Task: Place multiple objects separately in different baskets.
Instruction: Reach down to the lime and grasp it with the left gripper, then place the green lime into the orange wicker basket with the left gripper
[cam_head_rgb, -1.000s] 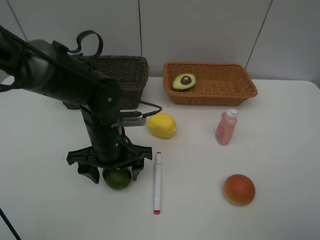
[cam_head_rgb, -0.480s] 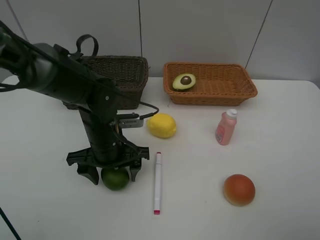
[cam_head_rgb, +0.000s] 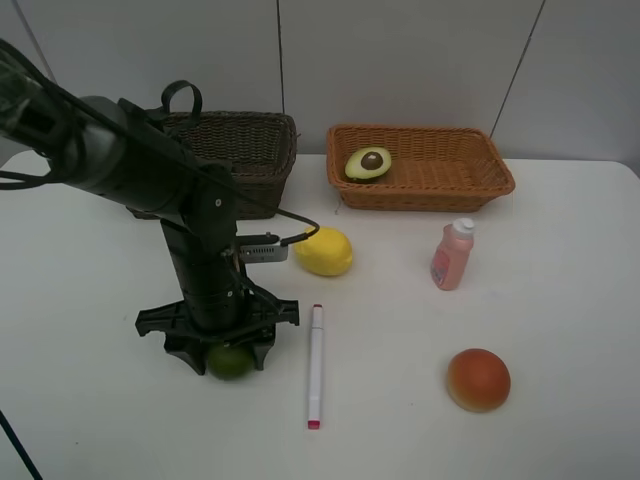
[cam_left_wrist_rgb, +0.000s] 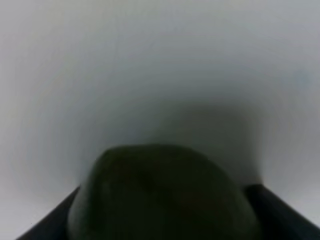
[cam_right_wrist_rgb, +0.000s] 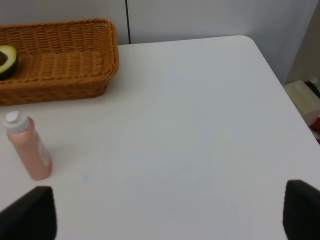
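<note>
I am observing the scene from the high camera, working from the left edge across. The left arm is reaching down from the upper left toward the lower left of the white worktop. The left gripper is standing over the green lime, with its fingers pressing in on both sides of the fruit. I am recording it as clamped on the lime, which is resting on the worktop. In the left wrist view the lime is filling the lower part of the picture, blurred, with a dark finger at each lower corner.

The dark brown basket is sitting at the upper left, behind the arm; its contents are not showing. The yellow lemon is lying just left of centre, near the arm. The white marker is lying below the lemon, just right of the gripper, with its pink tip pointing toward the bottom edge.

The orange-tan basket is sitting right of centre at the top, holding the halved avocado at its left end, cut face up. The pink bottle is standing upright below that basket. The orange-red peach is sitting at the lower right, well apart from the bottle.

The right gripper is showing only in its own wrist view. Its jaws are standing wide apart over bare worktop, holding nothing.
</note>
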